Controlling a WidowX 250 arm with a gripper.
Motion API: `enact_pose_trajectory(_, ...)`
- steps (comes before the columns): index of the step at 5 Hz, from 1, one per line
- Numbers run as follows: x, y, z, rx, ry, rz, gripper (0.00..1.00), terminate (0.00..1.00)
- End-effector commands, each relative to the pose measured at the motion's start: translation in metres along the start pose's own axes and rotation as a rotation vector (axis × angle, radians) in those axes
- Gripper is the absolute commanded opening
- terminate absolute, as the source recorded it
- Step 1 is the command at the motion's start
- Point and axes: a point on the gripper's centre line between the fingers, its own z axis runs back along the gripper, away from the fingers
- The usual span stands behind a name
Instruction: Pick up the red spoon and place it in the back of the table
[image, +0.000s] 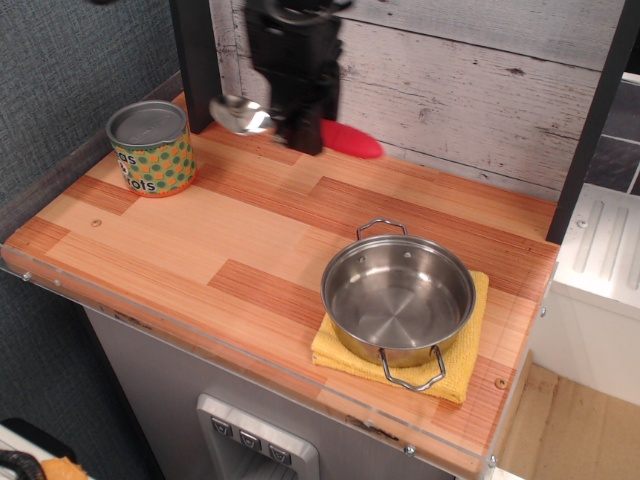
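Note:
The red spoon is held level in the air at the back of the table (250, 230), close to the whitewashed wall. Its silver bowl (240, 115) sticks out to the left and its red handle (350, 140) to the right. My black gripper (298, 125) comes down from above and is shut on the spoon's middle. The spoon hangs a little above the wooden top; whether it touches the surface I cannot tell.
A tin can with a green and orange pattern (150, 148) stands at the back left. A steel pot (398, 295) sits on a yellow cloth (470, 370) at the front right. A dark post (195, 60) rises behind the can.

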Motion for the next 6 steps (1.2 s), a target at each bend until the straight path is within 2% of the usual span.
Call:
enact_pose_trajectory(1, -0.034, -0.027, -0.018, -0.045, 0.017, -0.014, 0.00, 0.00)
enact_pose_trajectory(2, -0.040, -0.038, -0.032, -0.069, 0.055, -0.005, 0.00, 0.00)
enact_pose_trajectory(3, -0.045, -0.040, -0.037, -0.070, 0.036, -0.018, 0.00, 0.00)
enact_pose_trajectory(4, -0.047, -0.040, -0.045, -0.052, 0.065, -0.019, 0.00, 0.00)
enact_pose_trajectory(6, -0.046, -0.039, -0.049, -0.031, 0.072, -0.044, 0.00, 0.00)
